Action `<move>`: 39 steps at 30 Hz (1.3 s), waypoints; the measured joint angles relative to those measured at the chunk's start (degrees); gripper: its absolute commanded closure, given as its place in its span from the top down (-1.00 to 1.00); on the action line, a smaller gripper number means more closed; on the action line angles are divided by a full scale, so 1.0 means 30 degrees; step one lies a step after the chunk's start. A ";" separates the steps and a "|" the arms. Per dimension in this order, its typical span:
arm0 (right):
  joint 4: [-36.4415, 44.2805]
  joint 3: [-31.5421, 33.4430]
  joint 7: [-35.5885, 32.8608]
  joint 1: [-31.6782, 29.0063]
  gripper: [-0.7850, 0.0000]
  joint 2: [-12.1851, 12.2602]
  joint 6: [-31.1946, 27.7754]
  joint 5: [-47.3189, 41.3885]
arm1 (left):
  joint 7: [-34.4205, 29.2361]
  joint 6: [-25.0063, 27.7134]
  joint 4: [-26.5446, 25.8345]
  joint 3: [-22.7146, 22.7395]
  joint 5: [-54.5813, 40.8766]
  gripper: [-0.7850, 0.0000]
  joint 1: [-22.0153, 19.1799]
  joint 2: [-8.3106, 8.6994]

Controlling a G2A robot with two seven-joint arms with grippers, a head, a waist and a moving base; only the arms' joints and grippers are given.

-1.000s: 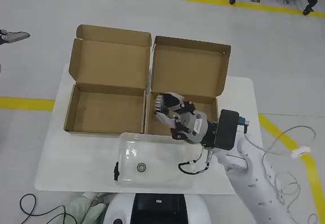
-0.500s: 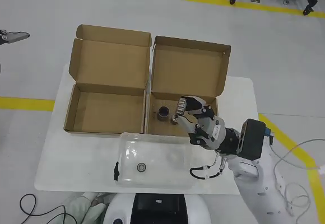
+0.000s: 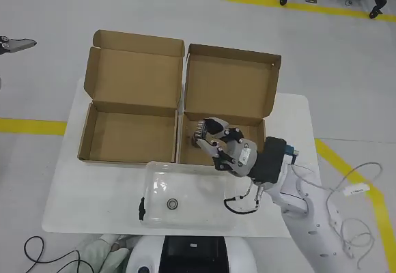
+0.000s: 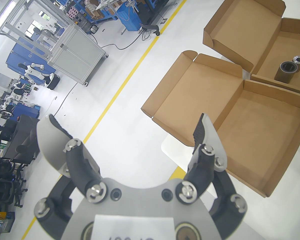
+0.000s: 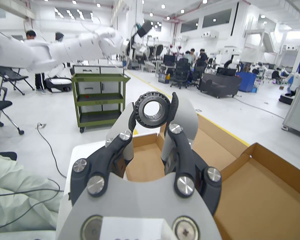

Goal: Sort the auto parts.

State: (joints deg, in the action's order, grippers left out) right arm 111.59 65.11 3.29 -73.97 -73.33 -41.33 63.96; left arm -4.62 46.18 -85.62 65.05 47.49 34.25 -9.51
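My right gripper [image 5: 152, 114] is shut on a steel roller bearing [image 5: 152, 112], held by its outer ring. In the top view this gripper [image 3: 202, 130] holds the bearing [image 3: 197, 126] over the near left part of the right cardboard box [image 3: 232, 82]. In the left wrist view that box [image 4: 272, 53] has a dark cylinder [image 4: 287, 72] and a small silver sleeve [image 4: 299, 62] standing in it. The left cardboard box [image 3: 126, 136] has a bare floor. My left gripper [image 4: 125, 133] hangs open with nothing in it, far off the table's left side [image 3: 7, 44].
A clear plastic bin [image 3: 184, 194] lies at the front of the white table [image 3: 293, 116], with a small ring [image 3: 173, 203] inside. Both box lids stand open at the far side. Cables trail on the floor at the right.
The right arm swung to the right half a second ago and has come back left over the right box, the bearing still in its gripper. The left arm has stayed put.
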 measured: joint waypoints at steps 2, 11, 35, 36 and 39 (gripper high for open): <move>-0.0186 -0.0497 -0.1274 0.0442 -1.00 -0.0053 0.0341 -0.0276 | 0.0000 0.0000 0.0000 0.0000 0.0000 1.00 0.0000 0.0000; -0.2896 -0.3122 -0.5507 0.3394 -1.00 -0.0496 0.1071 -0.1785 | 0.0000 0.0000 0.0000 0.0000 0.0000 1.00 0.0000 0.0000; -1.1185 -1.0676 -0.9188 0.9705 -1.00 -0.3415 0.5900 -0.0609 | 0.0000 0.0000 0.0000 0.0000 0.0000 1.00 0.0000 0.0000; -1.1633 -1.0881 -0.9130 0.9939 -1.00 -0.3591 0.6083 -0.0588 | 0.0000 0.0000 0.0000 0.0000 0.0000 1.00 0.0000 0.0000; -1.2664 -1.1343 -0.8948 1.0444 -1.00 -0.4029 0.6476 -0.0551 | 0.0000 0.0000 0.0000 0.0000 0.0000 1.00 0.0000 0.0000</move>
State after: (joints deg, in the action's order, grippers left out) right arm 73.60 31.08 -23.55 -42.63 -85.42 -21.90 62.31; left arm -4.62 46.18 -85.62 65.05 47.49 34.25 -9.51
